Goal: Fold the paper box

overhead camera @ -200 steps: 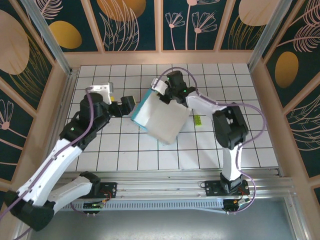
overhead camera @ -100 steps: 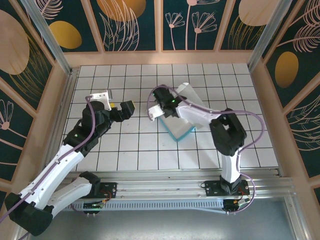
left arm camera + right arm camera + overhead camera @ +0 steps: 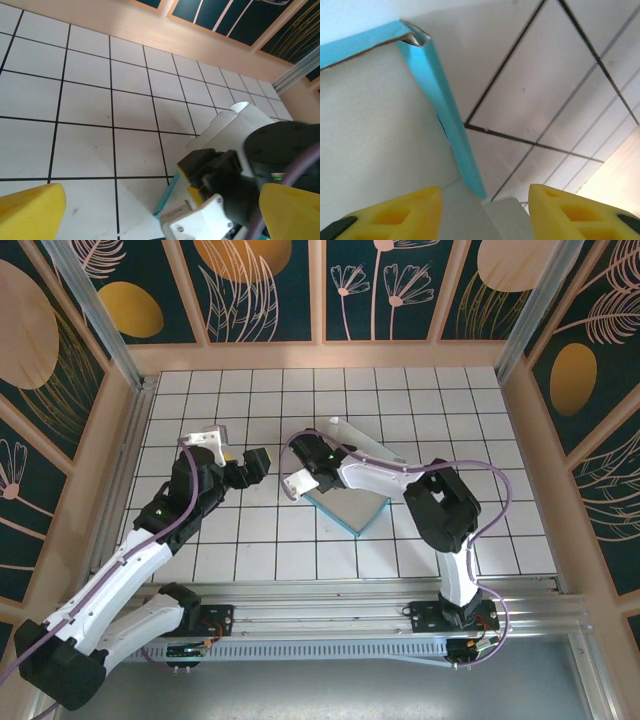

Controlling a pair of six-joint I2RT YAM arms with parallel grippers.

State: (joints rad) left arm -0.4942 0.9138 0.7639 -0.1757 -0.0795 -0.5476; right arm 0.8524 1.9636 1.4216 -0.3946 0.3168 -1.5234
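The paper box [image 3: 348, 502] lies low on the tiles at mid-table, white side up, with a turquoise rim along its near edge and one white flap [image 3: 358, 443] sticking up behind. My right gripper [image 3: 308, 480] is at the box's left corner, open, with the turquoise edge [image 3: 445, 131] and a white flap between its yellow fingers [image 3: 387, 216]. The white face [image 3: 367, 125] fills the left of the right wrist view. My left gripper [image 3: 257, 460] hangs open just left of the box, apart from it. In the left wrist view it looks at the right gripper [image 3: 194, 172] and the box's turquoise edge [image 3: 167, 192].
Wooden walls [image 3: 520, 430] ring the tiled floor [image 3: 250, 530]. An aluminium rail [image 3: 320, 590] runs along the near edge by the arm bases. Open tiles lie to the far left and along the front.
The box, held up tilted a second ago, has come down nearly flat on the tiles. The right gripper swung nearer with it. The left gripper shifted slightly.
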